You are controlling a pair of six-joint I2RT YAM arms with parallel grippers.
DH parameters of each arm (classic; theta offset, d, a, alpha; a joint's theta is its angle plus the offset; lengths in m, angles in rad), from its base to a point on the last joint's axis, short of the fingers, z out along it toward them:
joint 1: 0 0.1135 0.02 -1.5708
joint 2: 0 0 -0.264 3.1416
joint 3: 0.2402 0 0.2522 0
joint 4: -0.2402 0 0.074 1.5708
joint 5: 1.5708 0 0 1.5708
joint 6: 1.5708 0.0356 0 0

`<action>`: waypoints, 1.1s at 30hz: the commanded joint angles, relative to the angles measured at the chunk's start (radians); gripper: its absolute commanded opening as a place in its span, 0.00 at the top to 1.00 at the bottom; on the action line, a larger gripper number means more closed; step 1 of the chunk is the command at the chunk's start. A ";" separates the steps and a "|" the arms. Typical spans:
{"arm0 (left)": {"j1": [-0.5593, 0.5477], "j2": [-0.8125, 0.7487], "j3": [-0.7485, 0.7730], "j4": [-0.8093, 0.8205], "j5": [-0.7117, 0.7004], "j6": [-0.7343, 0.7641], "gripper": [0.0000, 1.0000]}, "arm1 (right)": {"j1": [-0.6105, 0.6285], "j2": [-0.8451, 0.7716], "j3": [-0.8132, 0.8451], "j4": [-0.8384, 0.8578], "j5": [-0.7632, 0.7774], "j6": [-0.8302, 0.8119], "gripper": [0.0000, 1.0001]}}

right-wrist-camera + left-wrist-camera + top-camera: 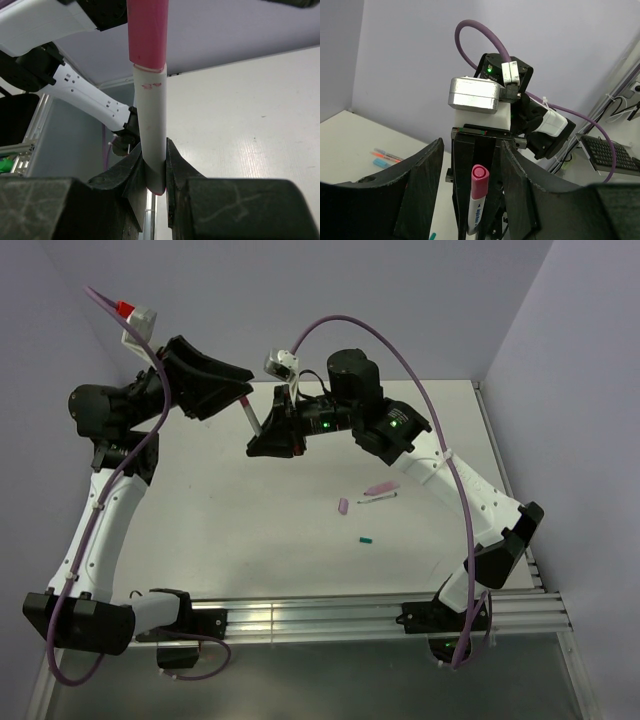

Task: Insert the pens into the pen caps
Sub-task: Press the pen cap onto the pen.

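White tabletop [250, 540], lilac walls behind and on both sides.

Upper left of overhead view: left gripper [240, 388] up off the table, about half open, clamping nothing. From left wrist camera, its two black fingers [420, 190] flanking the capped end of a pen [476, 215]. Gap visible on each side, no contact seen.

Upper centre, just right of that: same pen slightly tilted, white barrel, pink cap [479, 181] seated on its top end. Lower end of barrel pinched in right gripper [262, 436], closed tight on it. Right wrist camera: both fingers [132, 172] pressed against barrel near its bottom tip. Small pink smudges on barrel just below cap edge.

Right of centre on the table, well apart from both grippers:
- lilac cap [343, 506] lying loose
- whitish pen [378, 499] near it
- pink piece [381, 487] just above that pen; pen or cap, cannot tell
- teal cap [366, 538] lower down, alone

Left edge of left wrist view: two more pens [387, 153], orange-red and blue, side by side on the table. Light blue cap [381, 162] just beside them.
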 commanded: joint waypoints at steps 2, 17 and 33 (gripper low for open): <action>0.004 -0.001 0.047 0.049 0.015 -0.010 0.46 | 0.001 -0.019 0.041 0.051 -0.023 -0.004 1.00; 0.004 -0.004 0.015 0.069 0.028 -0.024 1.00 | -0.001 -0.018 0.045 0.049 0.006 -0.006 1.00; -0.085 -0.089 0.047 -0.552 -0.158 0.502 1.00 | 0.001 0.022 0.096 0.042 0.126 0.025 1.00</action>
